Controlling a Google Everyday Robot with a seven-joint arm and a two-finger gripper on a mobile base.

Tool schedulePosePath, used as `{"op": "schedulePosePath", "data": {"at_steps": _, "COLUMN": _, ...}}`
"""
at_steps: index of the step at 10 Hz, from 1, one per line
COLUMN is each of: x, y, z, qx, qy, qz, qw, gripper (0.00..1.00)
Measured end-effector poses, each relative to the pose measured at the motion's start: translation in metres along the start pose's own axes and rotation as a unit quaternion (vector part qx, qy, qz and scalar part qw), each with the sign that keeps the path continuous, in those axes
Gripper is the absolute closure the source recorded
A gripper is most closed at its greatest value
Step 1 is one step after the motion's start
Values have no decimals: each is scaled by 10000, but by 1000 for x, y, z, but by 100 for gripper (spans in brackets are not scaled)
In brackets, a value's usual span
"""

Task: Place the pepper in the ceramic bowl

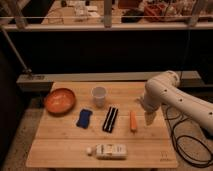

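Wood table (60,145) w/ 1 of each: orange pepper (133,121), orange-brown ceramic bowl (59,100), white cup (99,96), blue pad (84,118), black-and-white striped bar (110,119), white bottle (107,150) lying flat; its label is too blurred to read. 1 white arm, gripper (149,119) low over the table, fingers apart, holding nothing. Pepper lies on the table just beside the gripper, not touching, on its bowl-ward side. Bar is next past the pepper. Bowl is well apart from the gripper, at the far end.

Arm (176,98) bends down at right, gripper (148,119) hanging, jaws apart.
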Motion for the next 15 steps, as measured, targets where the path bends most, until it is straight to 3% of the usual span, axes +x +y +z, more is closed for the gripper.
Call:
{"op": "schedulePosePath", "data": {"at_steps": 8, "x": -6, "y": -3, "z": 28, "qx": -48, "qy": -92, "qz": -600, "qw": 9981, "gripper": 20}}
{"op": "schedulePosePath", "data": {"at_steps": 15, "x": -8, "y": 0, "z": 56, "qx": -133, "qy": -229, "qz": -1039, "qw": 9942, "gripper": 20}}
